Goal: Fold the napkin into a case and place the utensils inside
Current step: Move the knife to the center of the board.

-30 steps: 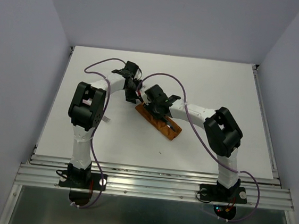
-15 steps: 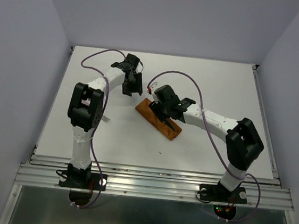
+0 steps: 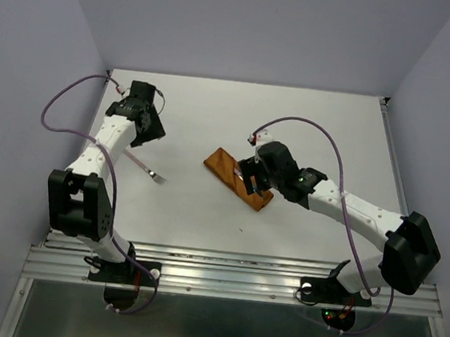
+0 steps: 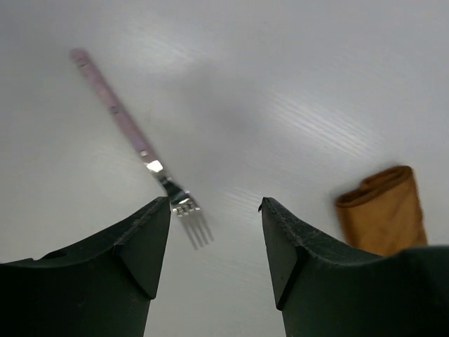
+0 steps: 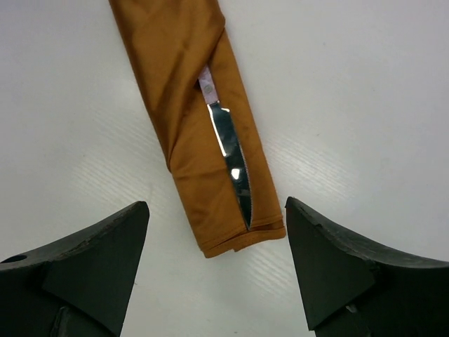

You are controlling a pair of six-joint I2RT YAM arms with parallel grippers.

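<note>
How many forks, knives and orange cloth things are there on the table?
Fork: 1
Knife: 1
Case: 1
Total: 3

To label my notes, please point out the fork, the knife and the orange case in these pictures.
fork (image 4: pixel 115 111): left wrist view, middle of its handle.
knife (image 5: pixel 224 137): right wrist view, middle of its blade.
case (image 5: pixel 193 168): right wrist view, cloth left of the blade.
</note>
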